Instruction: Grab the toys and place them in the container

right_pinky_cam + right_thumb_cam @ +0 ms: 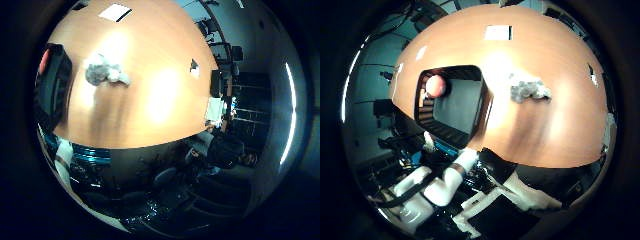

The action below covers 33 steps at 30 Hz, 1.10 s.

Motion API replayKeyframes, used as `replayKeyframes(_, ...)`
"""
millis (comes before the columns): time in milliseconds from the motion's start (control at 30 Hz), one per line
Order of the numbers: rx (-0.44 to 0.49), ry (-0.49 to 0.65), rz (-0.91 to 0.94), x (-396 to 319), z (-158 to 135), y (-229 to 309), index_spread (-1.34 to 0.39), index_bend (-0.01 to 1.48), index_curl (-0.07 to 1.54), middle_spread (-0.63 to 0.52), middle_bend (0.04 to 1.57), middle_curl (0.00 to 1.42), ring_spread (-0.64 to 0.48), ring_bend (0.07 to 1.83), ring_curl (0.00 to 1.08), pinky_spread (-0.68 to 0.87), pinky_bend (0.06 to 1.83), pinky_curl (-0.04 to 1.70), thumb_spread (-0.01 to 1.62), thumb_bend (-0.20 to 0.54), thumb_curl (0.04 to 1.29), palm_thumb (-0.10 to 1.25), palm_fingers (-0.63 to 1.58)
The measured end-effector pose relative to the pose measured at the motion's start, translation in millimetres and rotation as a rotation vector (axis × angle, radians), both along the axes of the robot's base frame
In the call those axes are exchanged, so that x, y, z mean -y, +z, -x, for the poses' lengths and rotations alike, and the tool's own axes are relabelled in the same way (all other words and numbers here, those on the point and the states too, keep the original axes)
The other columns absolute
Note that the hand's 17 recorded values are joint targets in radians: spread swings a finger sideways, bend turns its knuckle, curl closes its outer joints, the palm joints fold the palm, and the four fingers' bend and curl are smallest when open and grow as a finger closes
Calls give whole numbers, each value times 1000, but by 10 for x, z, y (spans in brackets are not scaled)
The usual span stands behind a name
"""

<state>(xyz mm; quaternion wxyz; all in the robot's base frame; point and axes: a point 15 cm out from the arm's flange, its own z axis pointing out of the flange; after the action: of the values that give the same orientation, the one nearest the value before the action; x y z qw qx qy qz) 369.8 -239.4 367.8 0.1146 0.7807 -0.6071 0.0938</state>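
A grey and white plush toy (528, 90) lies on the orange-brown wooden table (550, 130), a short way from a black rectangular container (460, 108). A pink-red toy (437, 86) lies inside the container near one corner. In the little finger side view the plush toy (105, 72) lies on the table beside the container (55, 85), with a bit of red (45, 62) showing in it. My hand (448, 185) is high above the table, well away from both. Its fingers are out of view and it holds nothing.
A white sheet of paper (498, 32) lies near the table's far edge. Small white tags (195, 68) lie on the table beyond the plush toy. Chairs and desks (225, 150) stand around the table's edge.
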Motion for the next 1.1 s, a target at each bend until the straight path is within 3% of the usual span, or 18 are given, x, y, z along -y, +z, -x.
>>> replayKeyframes(233, -76, 14, -10, 67, -40, -714, -385, 159, 269, 39, 193, 319, 190, 267, 242, 374, 360, 329, 1004, -25, 293, 533, 62)
replayKeyframes(500, -123, 5, -35, 124, -172, -1177, -385, 157, 268, 47, 197, 321, 191, 259, 250, 374, 355, 324, 1002, -25, 298, 537, 65)
replayKeyframes(1100, -124, -27, -46, 341, -529, -1497, -386, 156, 263, 36, 198, 331, 179, 254, 263, 374, 322, 316, 995, -26, 296, 552, 96)
